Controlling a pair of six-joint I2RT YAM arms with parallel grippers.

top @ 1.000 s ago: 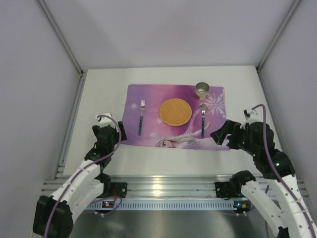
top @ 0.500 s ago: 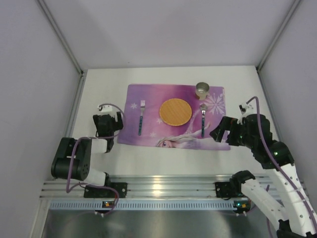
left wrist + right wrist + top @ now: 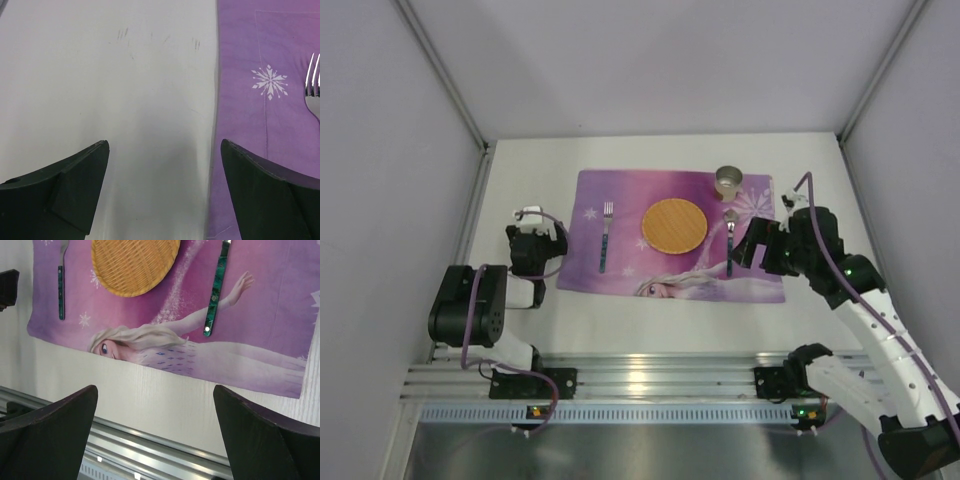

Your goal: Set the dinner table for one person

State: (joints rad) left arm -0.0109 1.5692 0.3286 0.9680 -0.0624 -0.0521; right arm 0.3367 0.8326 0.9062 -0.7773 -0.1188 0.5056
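Note:
The white dinner table carries a purple princess placemat. On the mat lie a round woven plate, a fork to its left, a green-handled utensil to its right and a metal cup at the far right. My left gripper is open and empty, low over bare table just left of the mat's edge, with the fork tines at the right. My right gripper is open and empty, raised over the mat's near right part.
A metal rail runs along the table's near edge, also in the top view. Grey walls close in the left, right and far sides. The left arm's elbow is folded at the near left.
The left arm has moved farther in, its gripper staying left of the mat. The right gripper has moved left and farther in, over the mat's right part.

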